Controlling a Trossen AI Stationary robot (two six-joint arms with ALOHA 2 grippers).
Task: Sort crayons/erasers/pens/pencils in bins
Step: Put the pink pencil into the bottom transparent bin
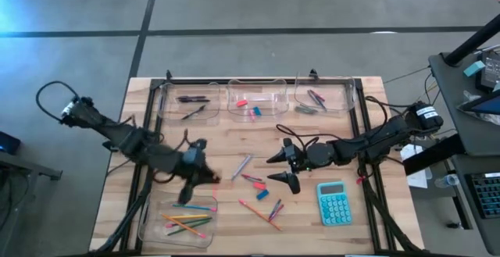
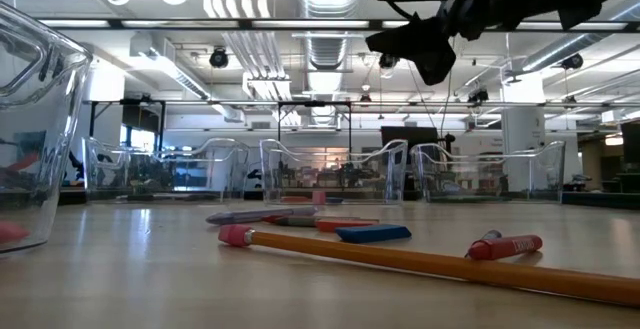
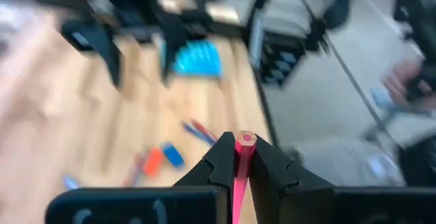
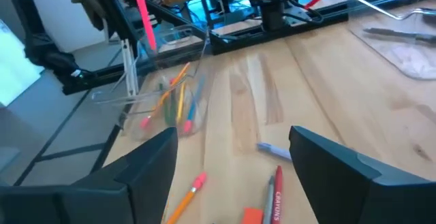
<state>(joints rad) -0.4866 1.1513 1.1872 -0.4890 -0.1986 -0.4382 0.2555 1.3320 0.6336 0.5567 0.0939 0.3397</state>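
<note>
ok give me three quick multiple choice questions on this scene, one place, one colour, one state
1. Where is the teal calculator?
A. inside a clear bin
B. lying on the table, on the right arm's side
C. gripped by an arm

2. What colour is the pencil in the left tool?
A. pink
B. green
C. black

3. How is the right tool?
A. shut on an eraser
B. shut on nothing
C. open with nothing in it

Answers:
1 B, as the high view shows it flat on bare wood.
2 A, as the left wrist view shows a pink shaft pinched between the fingers.
3 C, as the right wrist view shows the fingers wide apart with only table between them.
</note>
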